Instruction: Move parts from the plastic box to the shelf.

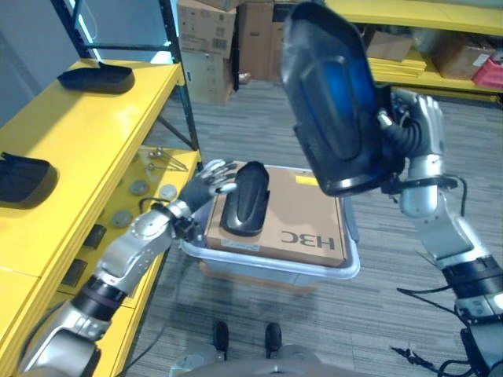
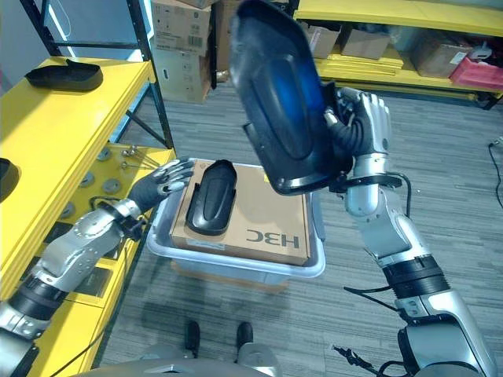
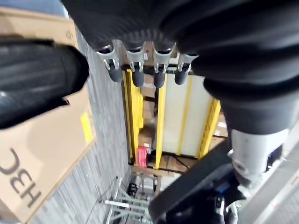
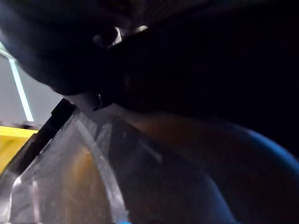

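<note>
My right hand (image 1: 418, 129) is raised high at the right and is shut on the edge of a large black moulded part (image 1: 334, 94), which stands tilted in the air above the box. A smaller black part (image 1: 245, 200) lies on a flat cardboard carton (image 1: 302, 224) inside the clear plastic box (image 2: 236, 265). My left hand (image 1: 206, 182) is open beside that smaller part, its straight fingers (image 3: 135, 70) stopping at the part's left side. The yellow shelf (image 1: 78, 133) runs along the left.
Two black parts rest on the shelf's top board, one at the far end (image 1: 96, 77) and one nearer (image 1: 23, 179). Small round pieces lie on the lower shelf board (image 1: 137, 188). Cardboard boxes (image 1: 208, 39) and further yellow shelving (image 1: 424, 16) stand behind.
</note>
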### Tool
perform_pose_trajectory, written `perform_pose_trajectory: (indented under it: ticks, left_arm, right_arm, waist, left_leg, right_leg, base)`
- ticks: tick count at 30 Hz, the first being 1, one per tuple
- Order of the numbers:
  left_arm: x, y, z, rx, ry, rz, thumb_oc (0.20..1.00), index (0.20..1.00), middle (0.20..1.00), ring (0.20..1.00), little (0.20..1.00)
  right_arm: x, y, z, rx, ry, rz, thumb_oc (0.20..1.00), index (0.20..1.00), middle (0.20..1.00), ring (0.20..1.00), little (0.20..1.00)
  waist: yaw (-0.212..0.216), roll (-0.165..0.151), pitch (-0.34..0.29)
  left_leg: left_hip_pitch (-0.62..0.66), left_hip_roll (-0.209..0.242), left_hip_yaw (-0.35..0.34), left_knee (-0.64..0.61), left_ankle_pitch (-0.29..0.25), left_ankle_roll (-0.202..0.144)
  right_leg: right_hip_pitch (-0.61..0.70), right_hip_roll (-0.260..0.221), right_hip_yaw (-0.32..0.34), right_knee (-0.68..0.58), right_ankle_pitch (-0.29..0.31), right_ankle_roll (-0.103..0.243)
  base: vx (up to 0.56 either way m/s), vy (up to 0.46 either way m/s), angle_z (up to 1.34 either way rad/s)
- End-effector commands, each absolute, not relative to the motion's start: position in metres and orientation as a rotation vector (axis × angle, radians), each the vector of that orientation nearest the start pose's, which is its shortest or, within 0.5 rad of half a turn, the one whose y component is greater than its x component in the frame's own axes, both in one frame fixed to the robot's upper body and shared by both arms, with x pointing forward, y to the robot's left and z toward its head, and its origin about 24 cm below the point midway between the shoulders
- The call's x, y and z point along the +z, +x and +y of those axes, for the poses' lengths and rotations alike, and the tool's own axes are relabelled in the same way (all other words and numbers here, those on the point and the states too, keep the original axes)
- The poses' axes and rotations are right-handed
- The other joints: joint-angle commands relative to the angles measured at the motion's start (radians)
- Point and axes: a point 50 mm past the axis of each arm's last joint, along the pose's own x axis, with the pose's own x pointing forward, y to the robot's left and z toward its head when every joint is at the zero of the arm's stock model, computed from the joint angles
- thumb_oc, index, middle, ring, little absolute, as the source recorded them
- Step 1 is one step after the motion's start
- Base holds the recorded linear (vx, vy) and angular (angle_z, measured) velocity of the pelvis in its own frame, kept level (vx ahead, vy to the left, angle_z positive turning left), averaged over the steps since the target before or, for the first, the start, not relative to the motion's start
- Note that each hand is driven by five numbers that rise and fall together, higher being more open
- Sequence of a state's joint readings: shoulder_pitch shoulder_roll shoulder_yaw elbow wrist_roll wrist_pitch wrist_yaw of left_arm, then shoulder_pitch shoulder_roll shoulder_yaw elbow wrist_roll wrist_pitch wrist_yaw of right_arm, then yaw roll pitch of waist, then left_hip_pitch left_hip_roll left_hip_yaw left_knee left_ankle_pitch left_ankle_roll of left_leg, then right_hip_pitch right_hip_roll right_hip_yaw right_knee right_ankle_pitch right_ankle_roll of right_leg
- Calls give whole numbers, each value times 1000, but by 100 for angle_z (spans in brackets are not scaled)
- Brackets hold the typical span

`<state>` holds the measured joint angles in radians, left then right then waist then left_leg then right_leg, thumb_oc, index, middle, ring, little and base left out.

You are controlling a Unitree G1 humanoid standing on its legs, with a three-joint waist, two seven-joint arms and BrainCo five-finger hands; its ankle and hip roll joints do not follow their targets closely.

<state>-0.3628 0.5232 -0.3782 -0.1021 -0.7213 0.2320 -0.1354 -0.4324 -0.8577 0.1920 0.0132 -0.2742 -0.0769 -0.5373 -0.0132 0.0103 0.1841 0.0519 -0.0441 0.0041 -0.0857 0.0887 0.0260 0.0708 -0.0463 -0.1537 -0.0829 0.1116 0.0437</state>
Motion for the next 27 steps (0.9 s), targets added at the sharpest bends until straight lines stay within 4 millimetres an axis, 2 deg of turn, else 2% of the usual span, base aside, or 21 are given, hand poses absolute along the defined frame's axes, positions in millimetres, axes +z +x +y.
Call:
perform_pose_trajectory:
  ticks: [1, 6, 12, 15, 16, 19, 27]
  left_arm:
    - [125, 307, 107, -598, -125, -20, 1000, 1000, 1000, 1000, 1000]
    - [137, 312, 87, -616, -157, -71, 1000, 1000, 1000, 1000, 1000]
    - [150, 313, 77, -653, -177, -120, 1000, 1000, 1000, 1000, 1000]
    - [153, 312, 75, -656, -191, -123, 1000, 1000, 1000, 1000, 1000]
    - [155, 312, 73, -660, -215, -131, 1000, 1000, 1000, 1000, 1000]
    - [157, 311, 71, -660, -210, -147, 1000, 1000, 1000, 1000, 1000]
    - [156, 312, 73, -600, -162, -156, 1000, 1000, 1000, 1000, 1000]
  right_arm:
    - [258, 297, -210, -379, -1019, -994, 200, 200, 200, 200, 200]
    - [256, 303, -186, -323, -1037, -1050, 200, 200, 200, 200, 200]
    - [248, 307, -166, -224, -1019, -1052, 200, 200, 200, 200, 200]
    - [244, 306, -158, -185, -1016, -1063, 200, 200, 200, 200, 200]
    - [241, 304, -147, -124, -1005, -1071, 200, 200, 200, 200, 200]
    - [236, 302, -139, -75, -977, -1070, 200, 200, 200, 200, 200]
    - [228, 287, -110, 110, -821, -1103, 200, 200, 200, 200, 200]
  waist:
    - [17, -34, -76]
    - [16, -39, -86]
    - [17, -40, -87]
    - [17, -40, -87]
    - [18, -40, -87]
    - [18, -39, -88]
    - [22, -37, -85]
  left_leg:
    - [58, 32, 51, -2, -127, -22]
    - [64, 32, 50, -2, -136, -20]
    - [65, 34, 51, -2, -140, -22]
    - [65, 34, 50, -2, -141, -22]
    - [67, 32, 49, -2, -143, -21]
    - [68, 32, 49, -2, -144, -19]
    - [68, 29, 48, -2, -148, -15]
  right_leg:
    - [59, -24, -3, 1, -106, 59]
    - [65, -22, 0, -3, -110, 60]
    - [64, -23, 0, -4, -112, 61]
    - [64, -24, 0, -4, -113, 61]
    - [65, -24, 2, -4, -114, 60]
    - [65, -24, 3, -4, -114, 60]
    - [64, -25, 4, -4, -117, 61]
  base:
    - [0, 0, 0]
    - [0, 0, 0]
    - [0, 0, 0]
    - [0, 0, 0]
    - [0, 0, 0]
    - [0, 0, 0]
    - [0, 0, 0]
